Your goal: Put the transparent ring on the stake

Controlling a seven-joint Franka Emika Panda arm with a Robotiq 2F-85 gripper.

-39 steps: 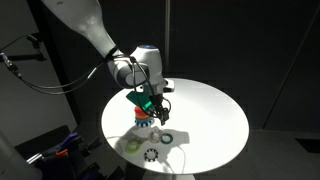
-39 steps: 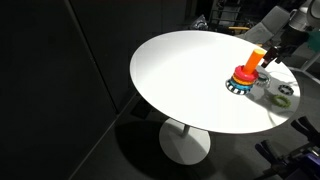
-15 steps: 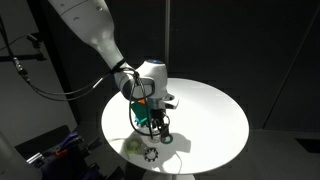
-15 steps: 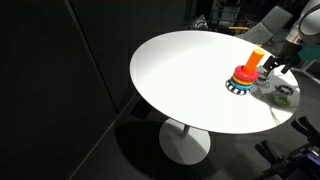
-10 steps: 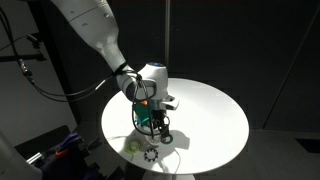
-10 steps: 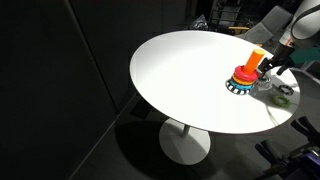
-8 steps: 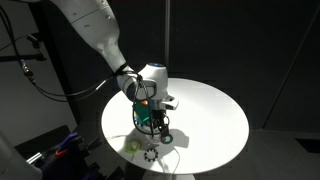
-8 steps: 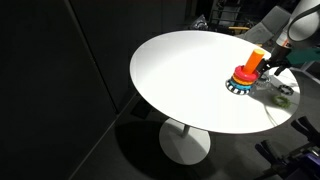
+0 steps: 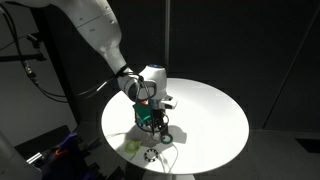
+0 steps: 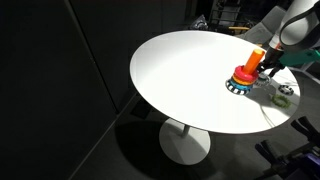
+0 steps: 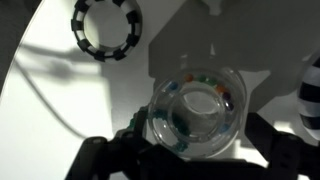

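The transparent ring (image 11: 195,110) lies flat on the white table, a clear hoop with small coloured beads inside. In the wrist view my gripper (image 11: 198,138) is open, with a dark finger on each side of the ring; I see a gap at the right finger. The stake (image 10: 244,74), an orange-red peg on a round black-and-white striped base, stands just beside the gripper (image 10: 270,76). In an exterior view the gripper (image 9: 151,124) is down at the table and hides most of the stake.
A black-and-white dotted ring (image 11: 105,28) lies near the table's front edge and also shows in an exterior view (image 9: 150,154). A green ring (image 10: 283,97) lies beside the gripper. The round white table (image 10: 180,70) drops off at its rim close to these rings.
The gripper has come down to table level beside the stake, and over the last second it has settled around the transparent ring.
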